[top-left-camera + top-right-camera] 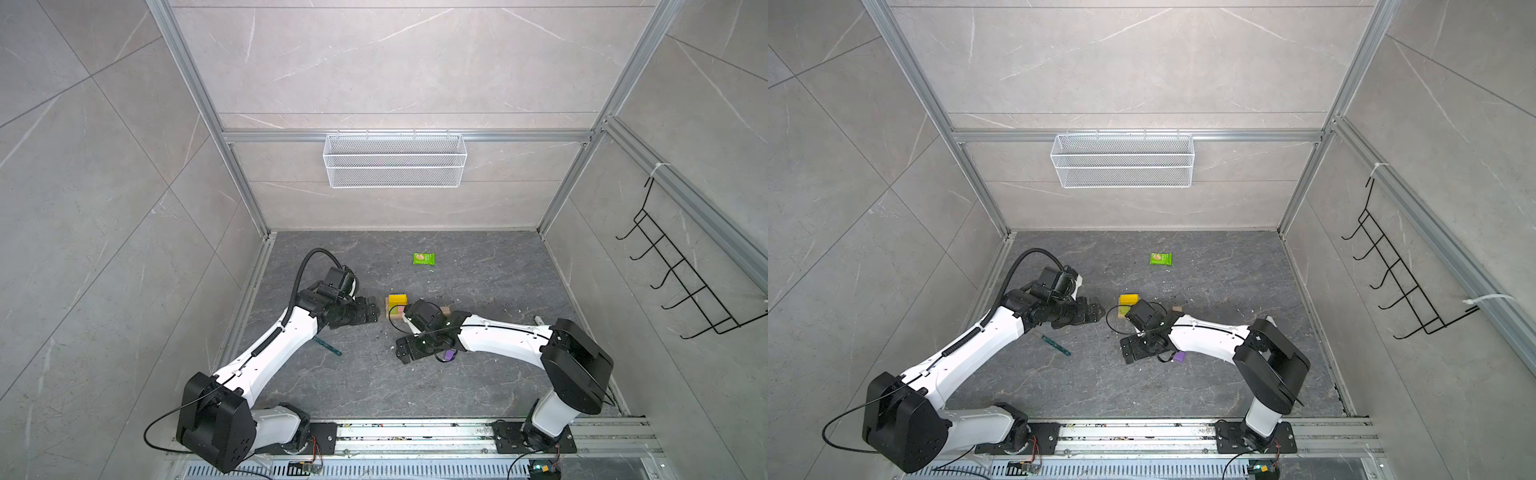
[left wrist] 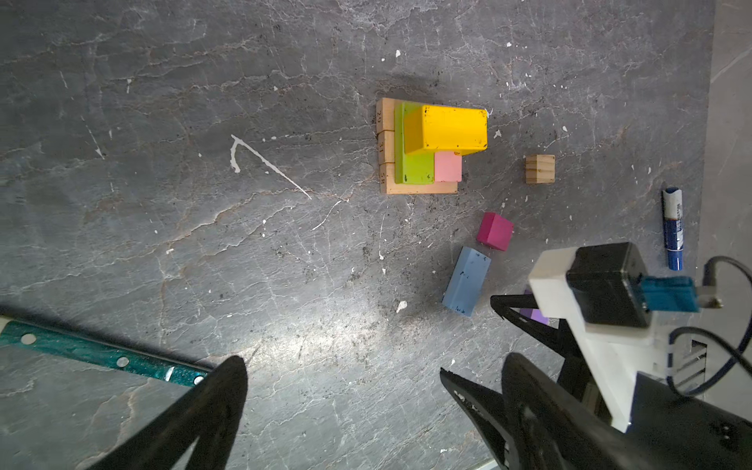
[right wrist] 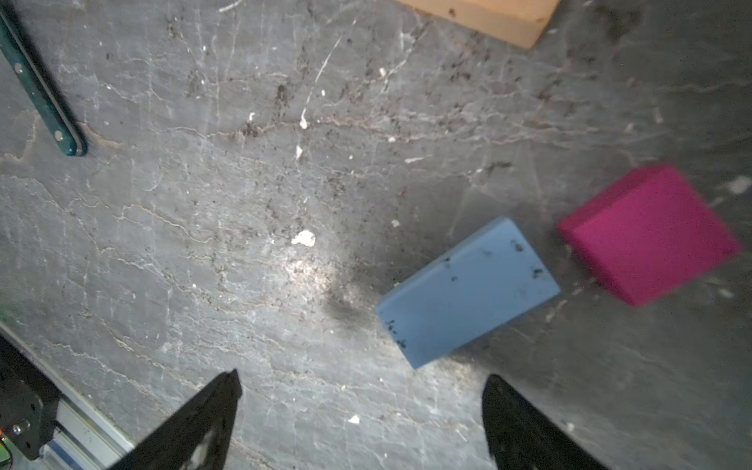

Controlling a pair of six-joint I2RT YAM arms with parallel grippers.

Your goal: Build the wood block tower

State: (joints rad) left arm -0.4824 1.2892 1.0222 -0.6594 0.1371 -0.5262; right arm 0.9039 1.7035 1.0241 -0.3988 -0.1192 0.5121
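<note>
The tower (image 2: 427, 146) stands mid-floor: tan bars (image 2: 386, 138) below, a lime block (image 2: 415, 167) and a pink block (image 2: 447, 167) on them, a yellow block (image 1: 397, 300) on top. Loose beside it lie a small tan cube (image 2: 540, 169), a magenta cube (image 3: 647, 232), a light blue bar (image 3: 468, 291) and a purple block (image 1: 449, 355), half hidden under my right arm. My left gripper (image 2: 374, 362) hangs open and empty left of the tower. My right gripper (image 3: 362, 376) is open, empty and low, just short of the blue bar's end.
A green snack packet (image 1: 424, 259) lies farther back. A thin teal stick (image 1: 330, 347) lies beside the left arm, and a blue pen (image 2: 673, 228) beyond the tan cube. A white wire basket (image 1: 395, 160) hangs on the back wall, a black hook rack (image 1: 681, 270) on the right wall.
</note>
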